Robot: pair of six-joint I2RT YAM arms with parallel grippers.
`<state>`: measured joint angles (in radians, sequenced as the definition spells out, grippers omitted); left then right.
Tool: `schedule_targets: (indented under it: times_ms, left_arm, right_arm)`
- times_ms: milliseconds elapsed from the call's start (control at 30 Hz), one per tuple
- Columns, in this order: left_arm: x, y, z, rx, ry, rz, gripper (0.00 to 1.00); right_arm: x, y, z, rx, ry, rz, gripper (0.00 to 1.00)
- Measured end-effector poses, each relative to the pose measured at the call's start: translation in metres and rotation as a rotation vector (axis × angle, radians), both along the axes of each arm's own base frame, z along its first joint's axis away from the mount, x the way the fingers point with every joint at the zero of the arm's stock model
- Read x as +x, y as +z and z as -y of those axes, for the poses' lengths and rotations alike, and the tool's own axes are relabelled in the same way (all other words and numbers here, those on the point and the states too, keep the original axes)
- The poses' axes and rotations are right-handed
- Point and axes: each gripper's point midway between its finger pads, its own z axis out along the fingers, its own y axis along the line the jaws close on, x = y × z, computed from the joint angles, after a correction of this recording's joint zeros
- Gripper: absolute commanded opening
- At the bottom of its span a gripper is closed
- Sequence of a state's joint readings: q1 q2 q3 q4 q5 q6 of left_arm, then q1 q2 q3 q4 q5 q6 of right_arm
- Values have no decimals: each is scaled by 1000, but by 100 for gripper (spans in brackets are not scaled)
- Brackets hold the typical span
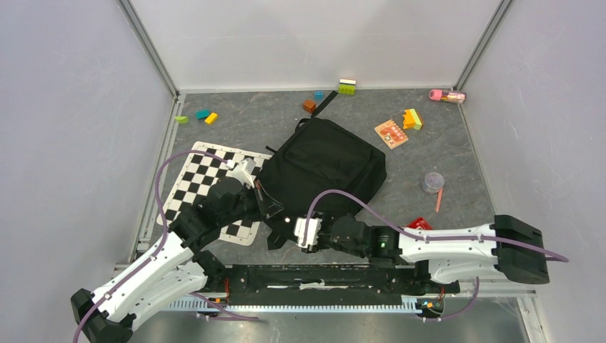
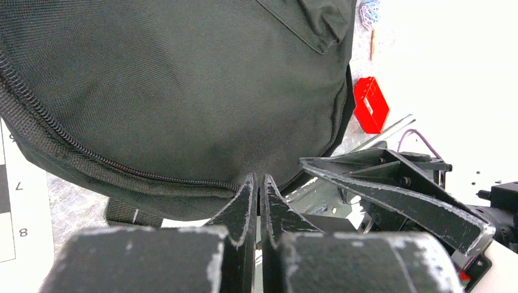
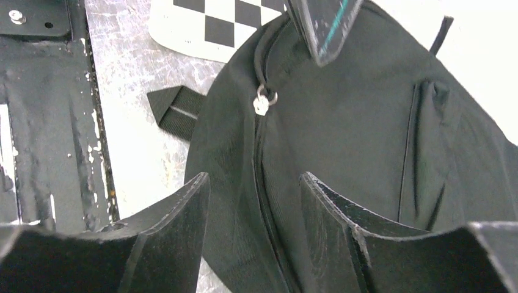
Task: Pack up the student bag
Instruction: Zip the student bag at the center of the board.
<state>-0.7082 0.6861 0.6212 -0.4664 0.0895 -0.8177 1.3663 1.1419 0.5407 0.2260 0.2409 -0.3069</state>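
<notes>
Two tools at the student bag [image 1: 325, 164] lying on the surface [image 1: 457, 164]: left tool [image 2: 258, 178] clenched, tips touching the bag's edge just ahead; right tool [image 3: 253, 177] released, bag's zipper [image 3: 259, 152] running between its spread jaws.

You had the right gripper [image 3: 253, 183] above the student bag [image 3: 366, 140], jaws apart on either side of the bag's zip line, gripping nothing. The silver zip pull [image 3: 264, 102] lay just beyond them. The left gripper [image 3: 324, 27] reached over the bag's near edge. Left of the bag lay a checkered mat [image 3: 207, 18], and a strap end [image 3: 177, 112] poked out from the bag onto the table [image 3: 128, 91].
</notes>
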Motion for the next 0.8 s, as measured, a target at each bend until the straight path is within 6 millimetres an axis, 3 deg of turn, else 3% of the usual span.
schedule_targets:
  times_ms: [133,200,267,400,600,800]
  left_arm:
    - [-2,2,1,-9,-8,2,2]
    - [-3,3,1,-13,-14,2,2]
    - [-3,3,2,-15,-16,3,2]
    - [-3,2,2,-17,-17,3,2]
    - [-1,2,1,-13,-5,9,2]
    - [0,-6,-2,12,14,-18,2]
  right_arm:
    - [1,3,-19,-8,36,22,60]
    - [1,3,-25,-6,46,28,54]
    - [0,0,-29,-11,57,31,39]
    - [0,-7,-32,-31,64,40,1]
    - [-1,-3,-27,-18,51,44,0]
    - [-8,11,-6,33,25,42,0]
